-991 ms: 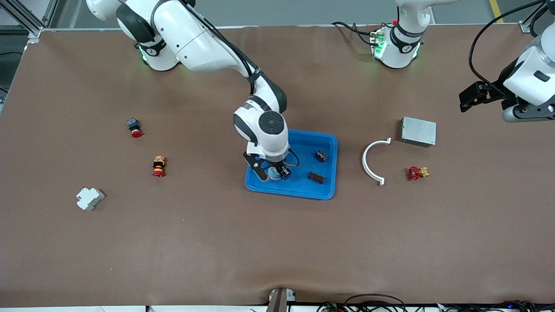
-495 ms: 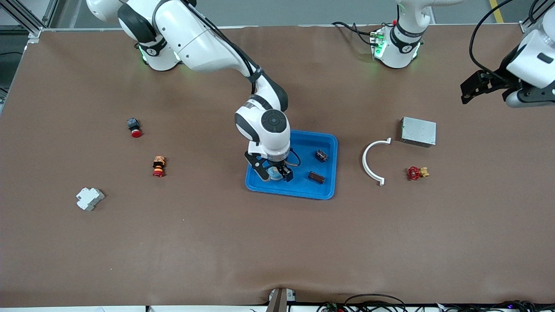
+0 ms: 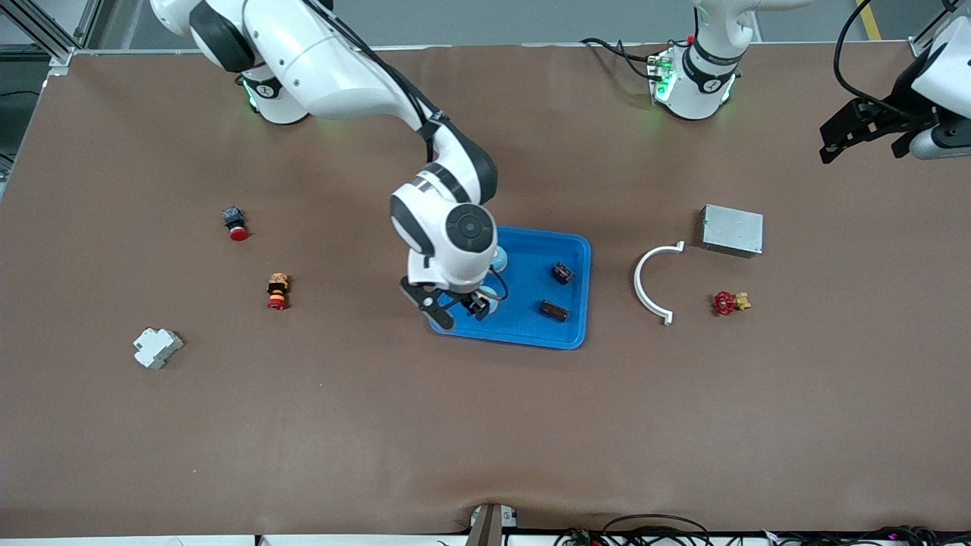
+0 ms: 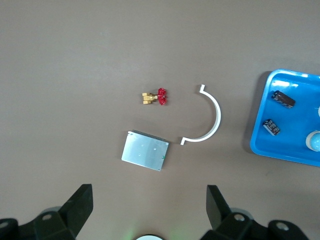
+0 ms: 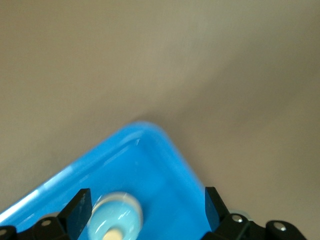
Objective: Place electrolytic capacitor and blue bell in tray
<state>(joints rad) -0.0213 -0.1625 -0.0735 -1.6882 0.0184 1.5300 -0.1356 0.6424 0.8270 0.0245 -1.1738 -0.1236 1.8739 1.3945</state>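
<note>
table (image 3: 485, 425): brown mat | middle: blue tray (image 3: 573, 334) | left arm's end: grey metal box (image 3: 732, 230), white curved bracket (image 3: 646, 284), red valve (image 3: 728, 302) | right arm's end: two red-capped buttons (image 3: 235, 224) (image 3: 278, 292), white plastic block (image 3: 157, 347)

Right gripper over the tray corner

The right gripper (image 5: 147, 207) hangs with fingers (image 5: 80, 205) spread wide above a rounded corner of the blue tray (image 5: 165, 145); a pale blue bell (image 5: 116, 219) lies inside it, brown table (image 5: 150, 55) around.
</note>
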